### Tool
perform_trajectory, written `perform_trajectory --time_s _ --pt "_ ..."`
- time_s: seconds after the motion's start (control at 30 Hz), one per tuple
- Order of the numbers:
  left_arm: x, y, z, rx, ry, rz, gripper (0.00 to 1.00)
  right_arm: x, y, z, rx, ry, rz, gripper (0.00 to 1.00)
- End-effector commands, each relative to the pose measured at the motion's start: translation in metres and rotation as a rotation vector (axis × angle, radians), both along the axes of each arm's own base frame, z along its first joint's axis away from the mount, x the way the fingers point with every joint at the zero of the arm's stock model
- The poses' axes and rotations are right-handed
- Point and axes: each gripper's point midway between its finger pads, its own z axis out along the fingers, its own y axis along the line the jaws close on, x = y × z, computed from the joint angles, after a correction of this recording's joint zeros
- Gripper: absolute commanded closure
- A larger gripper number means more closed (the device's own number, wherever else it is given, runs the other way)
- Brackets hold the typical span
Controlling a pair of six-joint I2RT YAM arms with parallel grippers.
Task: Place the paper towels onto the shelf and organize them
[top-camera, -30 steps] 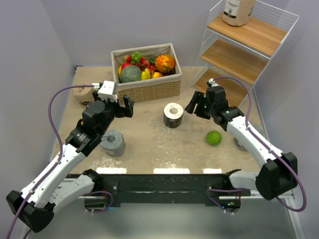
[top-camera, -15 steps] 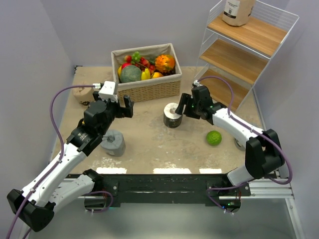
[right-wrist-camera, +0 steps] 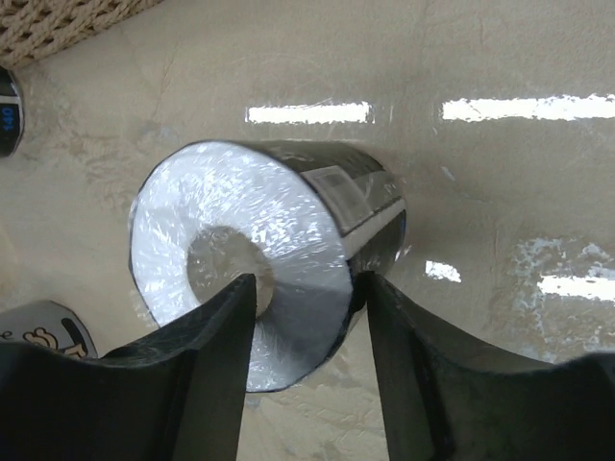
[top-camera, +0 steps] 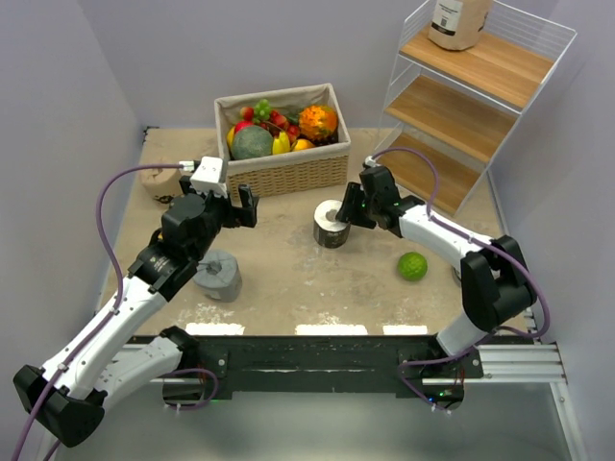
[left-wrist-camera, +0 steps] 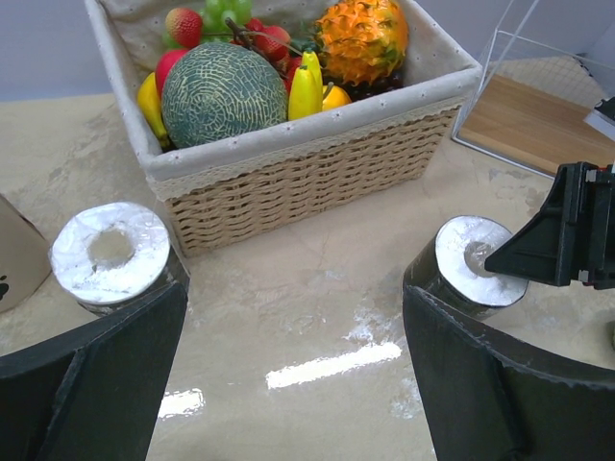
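Only wrist view shows right jaws pinching black roll [right-wrist-camera: 288,221] wall; left jaws wide open.

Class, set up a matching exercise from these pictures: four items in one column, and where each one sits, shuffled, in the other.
Items:
1 melon
2 lime
3 black paper towel roll
4 brown paper bag

Places:
A at the right gripper fingertips
B in the wicker basket
C on the shelf, top board
D on the table, beside the right arm

Pairs: 1-B, 2-D, 3-A, 4-C
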Motion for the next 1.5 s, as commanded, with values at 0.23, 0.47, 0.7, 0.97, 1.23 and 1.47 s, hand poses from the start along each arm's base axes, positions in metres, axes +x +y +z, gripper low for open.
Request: perform_trajectory --time_s 0.23,0.47,0.7,0.97,1.23,1.47 --pt "-0.002 -0.004 0.014 -0.029 -0.044 -0.022 0.00 0.004 -0.022 0.029 -0.031 -0.086 -0.126 0.62" --pt "-0.002 -0.004 0.014 -0.028 -0.046 -0.024 0.00 -0.004 -0.053 0.049 -0.096 -0.141 -0.228 0.66" --pt "-0.003 -0.006 0.014 -0.031 -0.046 -0.031 0.00 -0.008 -0.071 0.059 -0.088 -0.174 -0.285 0.67" --pt "-0.004 -0.008 0.016 -0.035 -0.051 -0.040 0.00 0.003 -0.101 0.122 -0.008 -0.321 -0.464 0.67" --pt "-0.005 -0.008 0.018 -0.040 -0.056 -0.040 0.00 0.019 -0.137 0.201 0.110 -0.548 -0.689 0.68" --pt "-0.006 -0.008 0.020 -0.041 -0.060 -0.045 0.00 0.033 -0.158 0.261 0.215 -0.690 -0.836 0.69"
